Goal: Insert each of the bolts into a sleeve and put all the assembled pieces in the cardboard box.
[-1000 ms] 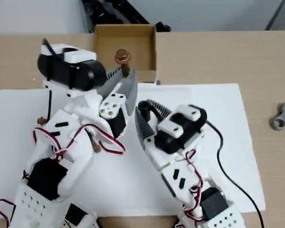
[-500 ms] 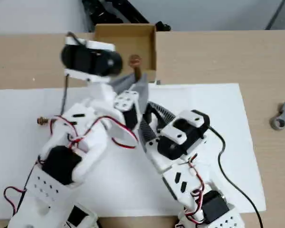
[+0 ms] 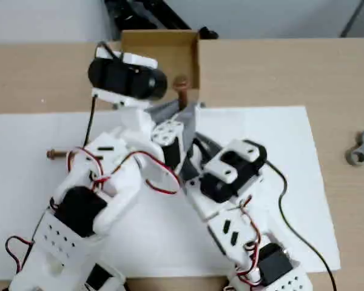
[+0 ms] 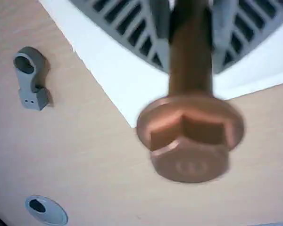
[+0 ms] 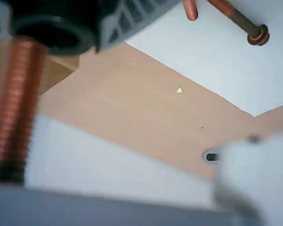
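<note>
My left gripper (image 3: 182, 106) is shut on a copper bolt (image 3: 181, 85), which stands head up at the front right corner of the cardboard box (image 3: 158, 51). In the left wrist view the bolt's hex flange head (image 4: 191, 136) is close, and the shank runs up between the grey ribbed fingers (image 4: 132, 23). The right gripper (image 3: 193, 153) sits just below, tucked under the left arm. In the right wrist view a threaded copper shank (image 5: 12, 103) ends in something dark. Another bolt (image 3: 56, 154) lies on the white sheet at the left, also visible as a bolt (image 5: 240, 22) from the right wrist.
A white paper sheet (image 3: 291, 139) covers the middle of the wooden table (image 3: 279, 73). A grey ring-ended piece (image 3: 359, 148) lies on bare wood at the far right, and the same piece (image 4: 30, 77) appears from the left wrist. Dark equipment stands behind the box.
The left arm swung right and towards the arms with the bolt, from above the box interior to its front right corner. The right arm shifted slightly right and towards the front.
</note>
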{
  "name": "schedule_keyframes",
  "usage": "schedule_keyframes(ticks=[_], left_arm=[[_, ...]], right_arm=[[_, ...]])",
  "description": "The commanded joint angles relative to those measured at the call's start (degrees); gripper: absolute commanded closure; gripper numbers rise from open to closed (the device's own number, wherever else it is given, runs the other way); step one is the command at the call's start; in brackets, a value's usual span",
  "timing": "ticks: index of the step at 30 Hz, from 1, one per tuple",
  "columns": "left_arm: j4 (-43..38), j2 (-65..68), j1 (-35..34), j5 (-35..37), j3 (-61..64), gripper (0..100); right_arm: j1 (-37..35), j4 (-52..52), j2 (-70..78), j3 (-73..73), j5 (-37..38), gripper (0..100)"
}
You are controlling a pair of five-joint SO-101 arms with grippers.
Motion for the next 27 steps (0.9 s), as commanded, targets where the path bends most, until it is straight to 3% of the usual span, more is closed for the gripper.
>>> schedule_keyframes(ticks=[1,14,27], left_arm=[[1.76,0.0,0.35,0.18,-3.56,99],[2.81,0.44,0.44,0.09,-3.82,99],[2.81,0.0,0.44,-0.18,3.56,99]], right_arm=[[-0.04,-1.27,-1.19,-0.53,0.0,98.7],[-0.04,-1.27,-1.19,-0.62,0.0,98.7],[-0.04,-1.36,-1.19,-0.79,0.0,98.8]])
